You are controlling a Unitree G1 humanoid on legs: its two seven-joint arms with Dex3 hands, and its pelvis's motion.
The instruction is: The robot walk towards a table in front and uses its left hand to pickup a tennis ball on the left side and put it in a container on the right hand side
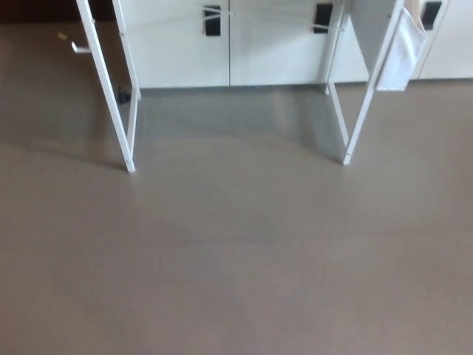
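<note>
Where the head view looks down and ahead, a bare grey-brown floor (236,259) fills the near and middle ground. At the left a white leg frame (109,96) comes down from the top edge, its two slanting bars meeting at a single foot on the floor. At the right a matching white leg frame (367,96) does the same, well apart from the first. The surface these frames carry lies above the top edge of the picture and cannot be seen. A white sheet (403,55) hangs against the upper part of the right frame. Beyond both frames, along the far side, stands a row of white cabinets (185,52) with black handles (212,22) on the doors. A small dark object (122,95), too blurred to name, sits on the floor just beside the left frame at the foot of the cabinets. Neither the left hand nor the right hand shows, so the state of the fingers cannot be told. The tennis ball and the container also lie outside this view.
</note>
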